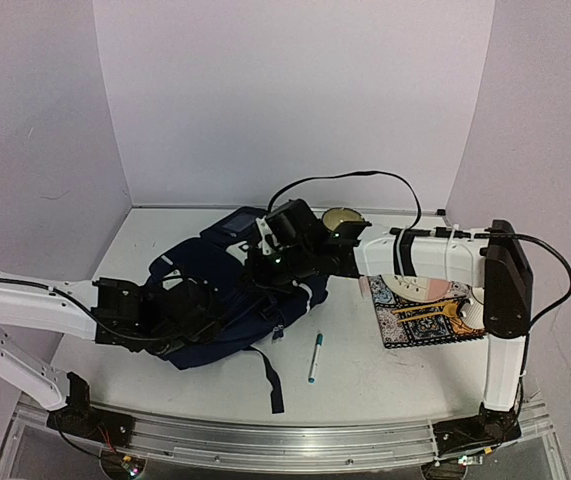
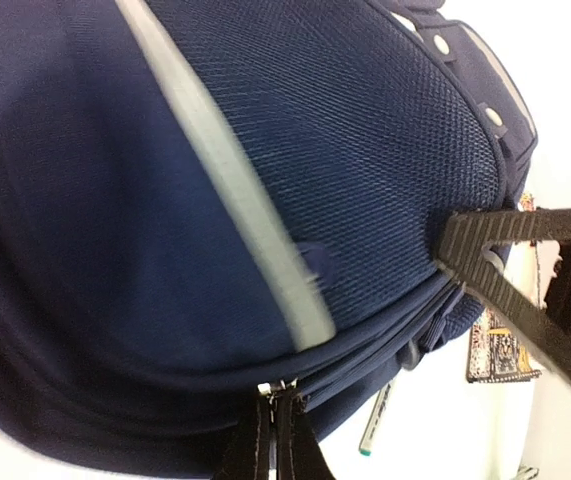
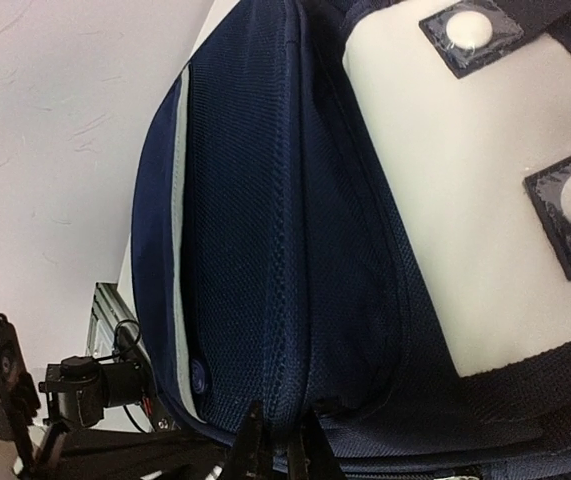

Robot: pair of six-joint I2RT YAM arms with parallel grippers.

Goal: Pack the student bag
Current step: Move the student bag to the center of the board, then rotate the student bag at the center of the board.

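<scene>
**A:** What lies nearest the arms?

**B:** A black strap [image 1: 270, 378] trailing off the student bag [image 1: 220, 300]. Near it, a slim teal-tipped pen [image 1: 315, 358] lies on the white table [image 1: 385, 395].

**A:** And the bag itself?

**B:** Mid-table, left of centre, slumped. It is navy mesh with a pale stripe and a cream patch with round studs.

**A:** The grippers?

**B:** The left gripper [image 2: 277, 425] is closed tight, pinching the bag's zipper seam. The right gripper [image 3: 280, 440] nips a mesh seam. The right arm crosses the bag's far end.

**A:** Farther off?

**B:** A flat patterned piece [image 1: 420, 322] on the right, and a round yellowish thing [image 1: 340, 215] behind.
</scene>
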